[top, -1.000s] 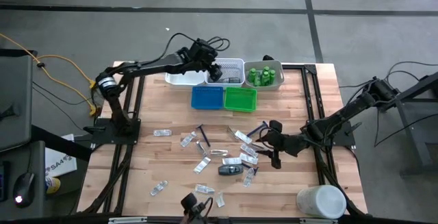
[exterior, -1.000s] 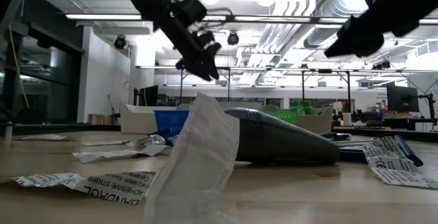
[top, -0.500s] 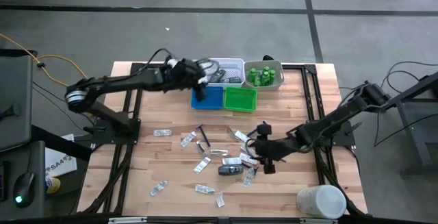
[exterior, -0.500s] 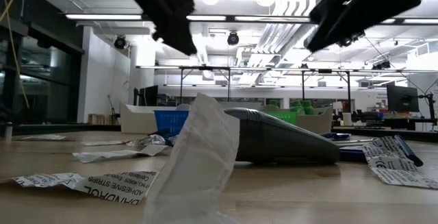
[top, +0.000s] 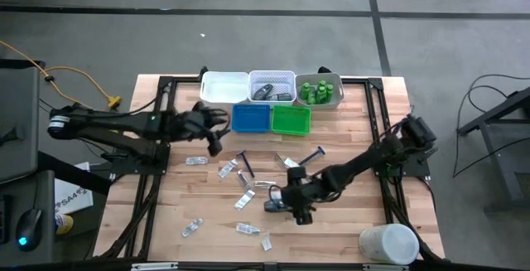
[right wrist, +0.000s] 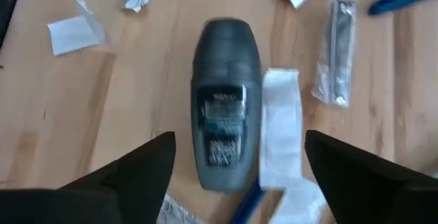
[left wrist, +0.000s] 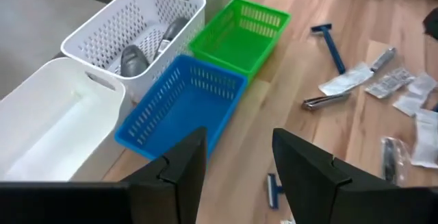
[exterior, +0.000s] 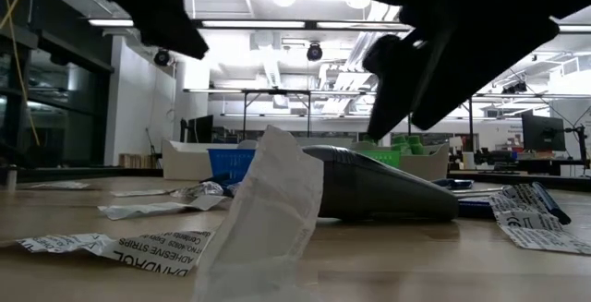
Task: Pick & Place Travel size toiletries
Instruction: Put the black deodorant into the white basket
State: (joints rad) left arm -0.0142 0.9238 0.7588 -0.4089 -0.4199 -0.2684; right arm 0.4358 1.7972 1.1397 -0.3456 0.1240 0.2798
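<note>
Travel size toiletries lie scattered on the wooden table: clear and white packets (top: 243, 200), blue razors (top: 245, 163) and a dark grey oblong piece (right wrist: 224, 142). More dark grey pieces lie in the white perforated basket (top: 272, 87), and green bottles stand in the bin (top: 319, 91) beside it. My right gripper (right wrist: 239, 166) hovers open over the dark grey oblong piece, one finger on either side, touching nothing. My left gripper (left wrist: 236, 148) is open with nothing between its fingers, above the table left of the blue basket (left wrist: 181, 107).
A white tray (top: 224, 87), the blue basket and a green basket (top: 290, 119) stand along the far edge. A large white cylindrical container (top: 387, 244) stands at the near right corner. A white packet (exterior: 268, 219) stands up close to the dark grey piece.
My left gripper has drawn back from over the white perforated basket toward the table's left edge. My right gripper has travelled toward the table's left and near edges, tipping further down, and now stands over the dark grey oblong piece. The toiletries on the table have not moved.
</note>
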